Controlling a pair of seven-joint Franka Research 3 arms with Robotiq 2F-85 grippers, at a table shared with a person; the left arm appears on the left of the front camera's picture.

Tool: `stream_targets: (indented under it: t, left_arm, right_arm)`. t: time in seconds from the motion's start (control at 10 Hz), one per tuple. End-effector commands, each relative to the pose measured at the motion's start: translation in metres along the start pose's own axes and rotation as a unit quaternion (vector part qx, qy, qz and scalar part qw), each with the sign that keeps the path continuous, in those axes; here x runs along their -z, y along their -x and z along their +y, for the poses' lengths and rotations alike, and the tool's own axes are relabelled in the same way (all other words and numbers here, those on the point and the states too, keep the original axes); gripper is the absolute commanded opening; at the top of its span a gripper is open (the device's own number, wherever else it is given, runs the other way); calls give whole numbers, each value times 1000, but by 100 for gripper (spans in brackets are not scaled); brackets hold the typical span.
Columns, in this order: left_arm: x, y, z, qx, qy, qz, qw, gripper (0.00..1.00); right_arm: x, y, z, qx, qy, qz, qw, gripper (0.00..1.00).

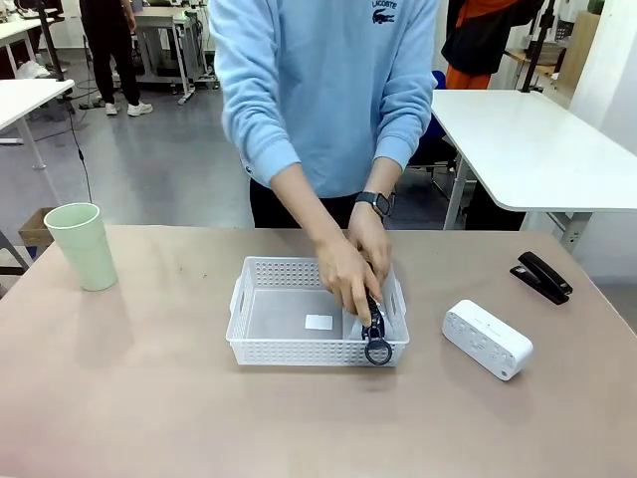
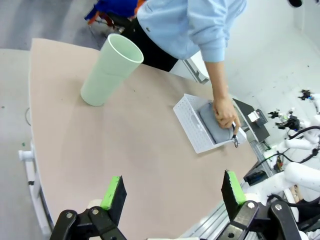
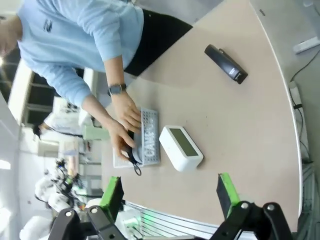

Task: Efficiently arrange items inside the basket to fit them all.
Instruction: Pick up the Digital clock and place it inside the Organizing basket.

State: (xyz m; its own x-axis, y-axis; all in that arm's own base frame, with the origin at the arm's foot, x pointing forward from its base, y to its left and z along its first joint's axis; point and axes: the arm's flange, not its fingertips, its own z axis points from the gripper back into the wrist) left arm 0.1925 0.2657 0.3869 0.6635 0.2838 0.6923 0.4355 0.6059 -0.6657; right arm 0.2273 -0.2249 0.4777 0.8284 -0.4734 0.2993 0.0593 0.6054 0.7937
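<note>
A person's hands (image 1: 350, 271) seat the pouch (image 2: 210, 127) in the basket (image 1: 299, 351); cup (image 1: 82, 244), white device (image 1: 488, 339) and stapler (image 1: 542, 277) wait outside. Left gripper (image 2: 172, 192), right gripper (image 3: 170, 192): fingers spread, empty.

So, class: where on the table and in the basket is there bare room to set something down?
Free: the tabletop between the cup and the basket, the near strip in front of it, and the basket's left half. Crowded: its right end, where the person's hands hold the pouch.
</note>
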Motion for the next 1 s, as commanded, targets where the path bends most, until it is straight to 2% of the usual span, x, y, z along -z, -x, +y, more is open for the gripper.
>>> stream_targets:
  t: [0.0,0.1,0.6,0.7,0.9]
  left_arm:
    - [-1,-3,-1,11,4,-9,1000,100]
    - [-1,-3,-1,11,4,-9,1000,100]
    - [-1,-3,-1,11,4,-9,1000,100]
    - [-1,-3,-1,11,4,-9,1000,100]
    - [-1,-3,-1,11,4,-9,1000,100]
  right_arm:
    - [17,12,26,-42,43,19,998,100]
    - [0,0,0,0,0,0,1000,100]
    - [-1,1,1,-1,6,2,1000,100]
    - [19,6,17,-33,19,22,999,100]
    - [79,21,62,-127,63,108,984,100]
